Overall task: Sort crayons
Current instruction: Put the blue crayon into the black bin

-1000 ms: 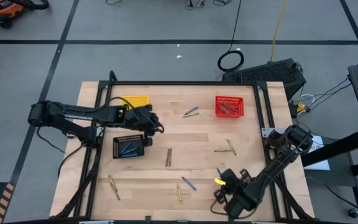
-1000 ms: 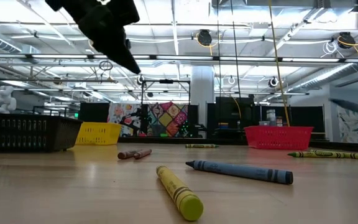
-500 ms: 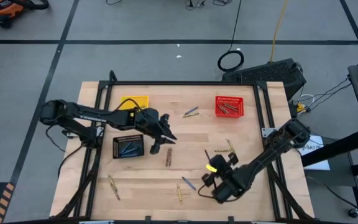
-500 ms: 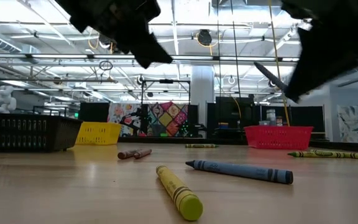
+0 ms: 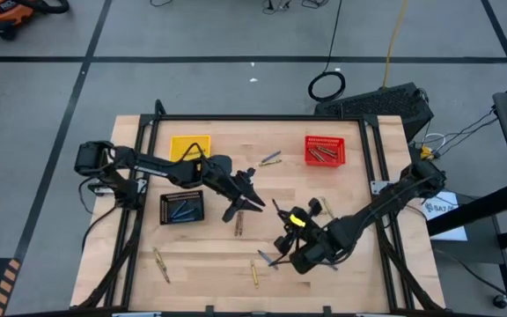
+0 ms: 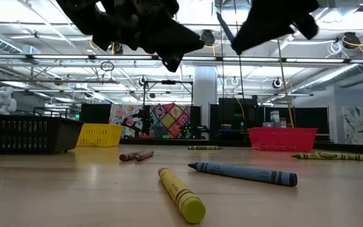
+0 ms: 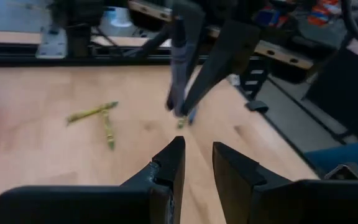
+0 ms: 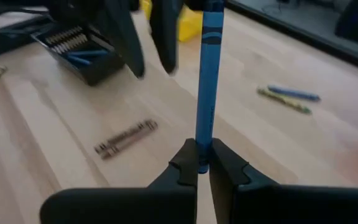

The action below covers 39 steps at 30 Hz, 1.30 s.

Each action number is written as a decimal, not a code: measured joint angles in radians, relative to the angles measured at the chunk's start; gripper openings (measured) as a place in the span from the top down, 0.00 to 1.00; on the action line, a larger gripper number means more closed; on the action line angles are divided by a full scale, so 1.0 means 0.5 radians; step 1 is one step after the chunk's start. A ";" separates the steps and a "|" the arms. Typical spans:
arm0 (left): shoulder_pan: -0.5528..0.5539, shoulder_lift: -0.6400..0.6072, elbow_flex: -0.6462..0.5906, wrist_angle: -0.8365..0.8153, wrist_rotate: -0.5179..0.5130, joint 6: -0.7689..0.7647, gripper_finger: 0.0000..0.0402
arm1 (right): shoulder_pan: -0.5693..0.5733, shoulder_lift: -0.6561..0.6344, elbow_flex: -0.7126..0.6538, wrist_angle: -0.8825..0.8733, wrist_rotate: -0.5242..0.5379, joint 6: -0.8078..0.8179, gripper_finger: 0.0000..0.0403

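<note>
Pale wooden table (image 5: 209,264) inside a black frame, grey floor with dark lines around it. Beyond the far edge in the low view, a large hall with ceiling trusses, strip lights and a colourful patterned panel.

Both arms cut off at the top of the low view, showing only as dark shapes. Several brownish crayons visible in the red basket (image 5: 325,151) from above; nothing discernible inside the yellow basket (image 5: 190,146).

Right gripper (image 8: 202,163) above the table's middle-near part, fingers pinched on the lower end of a blue crayon (image 8: 207,81). Long axis of that crayon running straight out from the fingertips, label end away from the wrist, aimed toward the left gripper (image 5: 252,201) just ahead. Left gripper over the table's centre, fingers (image 7: 173,163) parted with a narrow gap, nothing between them.

Below and just ahead of the left gripper, 2 brown-red crayons (image 8: 125,138) flat side by side, touching, long axes parallel. Past the right gripper's far side, a yellow-green pair (image 7: 98,116) meeting at an angle. Behind the left gripper, the black basket (image 5: 182,208) with blue crayons lying lengthwise inside. Farther toward the red basket, a blue and a yellow crayon (image 5: 270,158) side by side, slanted. Near the table's front edge, 1 yellow crayon (image 6: 182,195) and 1 blue-grey crayon (image 6: 244,173) flat, tips converging.
</note>
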 joint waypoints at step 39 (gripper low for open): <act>0.000 0.002 0.001 0.329 0.021 -0.035 0.84 | -0.180 0.000 0.000 0.478 -0.176 -0.611 1.00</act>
